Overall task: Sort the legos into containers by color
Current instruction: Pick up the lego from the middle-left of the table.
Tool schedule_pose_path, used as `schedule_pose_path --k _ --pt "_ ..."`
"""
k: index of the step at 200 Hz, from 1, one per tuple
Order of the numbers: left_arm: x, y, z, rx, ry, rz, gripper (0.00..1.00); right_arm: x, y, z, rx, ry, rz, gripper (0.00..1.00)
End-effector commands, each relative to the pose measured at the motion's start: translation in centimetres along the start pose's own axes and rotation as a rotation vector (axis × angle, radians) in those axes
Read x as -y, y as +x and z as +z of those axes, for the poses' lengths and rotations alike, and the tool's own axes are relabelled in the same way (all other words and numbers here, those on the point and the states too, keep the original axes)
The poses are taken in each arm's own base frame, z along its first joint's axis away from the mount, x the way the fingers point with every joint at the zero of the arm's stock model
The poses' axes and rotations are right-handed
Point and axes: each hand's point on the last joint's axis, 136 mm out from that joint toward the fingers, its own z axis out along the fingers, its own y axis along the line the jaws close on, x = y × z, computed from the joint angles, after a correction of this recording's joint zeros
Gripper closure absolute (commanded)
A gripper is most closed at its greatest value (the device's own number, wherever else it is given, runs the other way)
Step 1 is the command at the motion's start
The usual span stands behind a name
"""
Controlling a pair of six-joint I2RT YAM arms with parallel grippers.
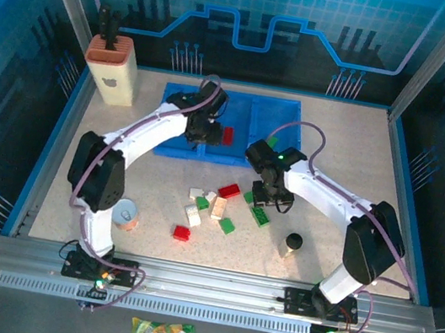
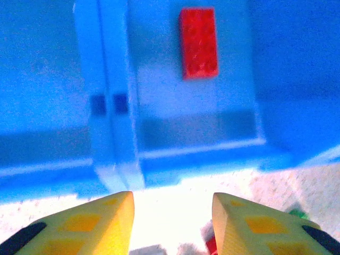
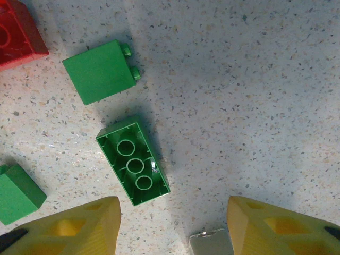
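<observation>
The blue tray lies at the back of the table, and one red lego rests in its middle compartment. In the left wrist view that red lego lies flat to the right of the tray's divider. My left gripper hangs open and empty at the tray's near edge. My right gripper is open just above the table. An upside-down green lego lies just ahead of its left finger, not between the fingers. Other red, green and white legos are scattered mid-table.
A second green lego, a red one and a third green one lie near the right gripper. A tin can stands front left and a dark-capped bottle front right. A beige block with an orange top is back left.
</observation>
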Motion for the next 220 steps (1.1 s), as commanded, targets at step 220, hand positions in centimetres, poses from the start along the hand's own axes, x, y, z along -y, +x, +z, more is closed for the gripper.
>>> schedule_pose_path --k 220 --pt "-1.4 21.4 1.6 -0.230 -0.084 -0.159 0.48 -1.4 0.0 1.3 -0.022 0.003 -0.061 0.44"
